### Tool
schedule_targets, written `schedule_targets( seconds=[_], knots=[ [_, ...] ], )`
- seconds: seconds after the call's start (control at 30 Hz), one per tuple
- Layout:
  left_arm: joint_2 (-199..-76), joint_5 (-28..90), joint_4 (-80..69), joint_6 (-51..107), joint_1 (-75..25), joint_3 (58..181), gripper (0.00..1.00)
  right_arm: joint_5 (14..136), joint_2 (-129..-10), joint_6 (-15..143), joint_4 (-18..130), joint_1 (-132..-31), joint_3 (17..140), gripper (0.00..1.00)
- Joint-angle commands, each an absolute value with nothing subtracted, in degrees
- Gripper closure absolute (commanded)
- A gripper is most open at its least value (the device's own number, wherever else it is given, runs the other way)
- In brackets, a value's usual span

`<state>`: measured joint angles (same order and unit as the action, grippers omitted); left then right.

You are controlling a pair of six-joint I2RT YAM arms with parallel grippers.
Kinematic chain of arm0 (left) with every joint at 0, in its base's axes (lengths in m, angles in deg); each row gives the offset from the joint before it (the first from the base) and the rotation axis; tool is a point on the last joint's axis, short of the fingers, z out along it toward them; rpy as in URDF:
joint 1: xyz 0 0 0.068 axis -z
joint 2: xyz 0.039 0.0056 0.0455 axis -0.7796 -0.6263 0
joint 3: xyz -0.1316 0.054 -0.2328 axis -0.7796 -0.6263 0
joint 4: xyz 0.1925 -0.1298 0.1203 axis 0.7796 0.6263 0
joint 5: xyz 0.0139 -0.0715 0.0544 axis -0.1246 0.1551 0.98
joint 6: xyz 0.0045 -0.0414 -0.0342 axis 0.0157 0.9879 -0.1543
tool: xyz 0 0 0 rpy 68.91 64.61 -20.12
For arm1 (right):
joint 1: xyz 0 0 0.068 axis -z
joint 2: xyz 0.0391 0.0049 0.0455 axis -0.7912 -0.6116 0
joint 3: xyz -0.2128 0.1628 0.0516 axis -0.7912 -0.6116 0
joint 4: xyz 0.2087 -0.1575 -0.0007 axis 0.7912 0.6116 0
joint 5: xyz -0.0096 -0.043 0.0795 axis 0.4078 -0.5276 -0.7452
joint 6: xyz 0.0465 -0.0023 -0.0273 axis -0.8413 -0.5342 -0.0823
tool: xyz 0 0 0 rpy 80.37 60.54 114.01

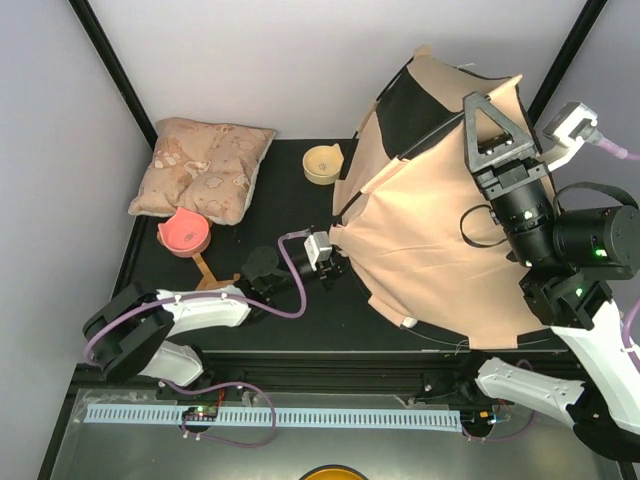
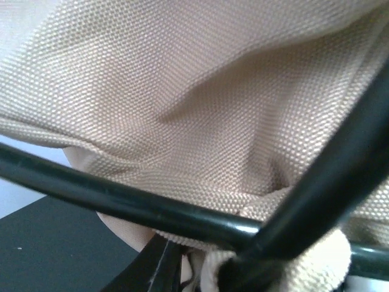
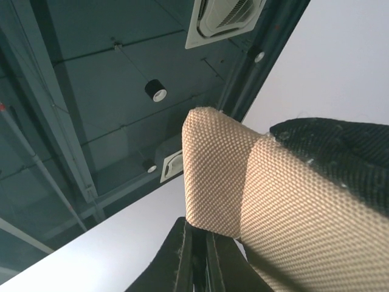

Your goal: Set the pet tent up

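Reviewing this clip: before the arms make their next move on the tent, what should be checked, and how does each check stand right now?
1. The right gripper pinches the pet tent by its tan tab: ok.
2. The left gripper sits at the tent's corner where the poles cross: ok.
3. The left gripper is closed on that corner: cannot tell.
4. Tent fabric taut: not ok, creased and slack.
5. The pillow and pink bowl lie apart from the tent: ok.
6. The yellow bowl is apart from the tent's edge: cannot tell.
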<state>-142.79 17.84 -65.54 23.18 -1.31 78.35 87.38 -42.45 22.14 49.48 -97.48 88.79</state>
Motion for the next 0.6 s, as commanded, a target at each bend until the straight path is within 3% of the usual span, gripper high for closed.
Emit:
schedule_targets(
  seconds=[0.0, 0.07, 0.43, 0.57],
  knots=[
    [-139.2, 16.9, -65.6, 24.5, -1.4, 79.1, 0.92, 89.6, -41.6, 22.0, 46.2, -97.5, 87.5, 0.99],
    [-138.0, 17.6, -62.9, 24.6, -1.4, 79.6, 0.98, 90.4, -41.3, 22.6, 46.1, -97.5, 87.1, 0.94],
    [-133.0, 19.8, -54.5, 24.3, -1.4, 81.6, 0.99, 90.8, -41.6, 23.1, 45.8, -97.5, 85.8, 0.90],
    [-132.5, 22.6, -53.5, 27.0, -1.4, 82.0, 0.99, 91.2, -41.4, 23.2, 45.9, -97.5, 85.4, 0.65]
  ],
)
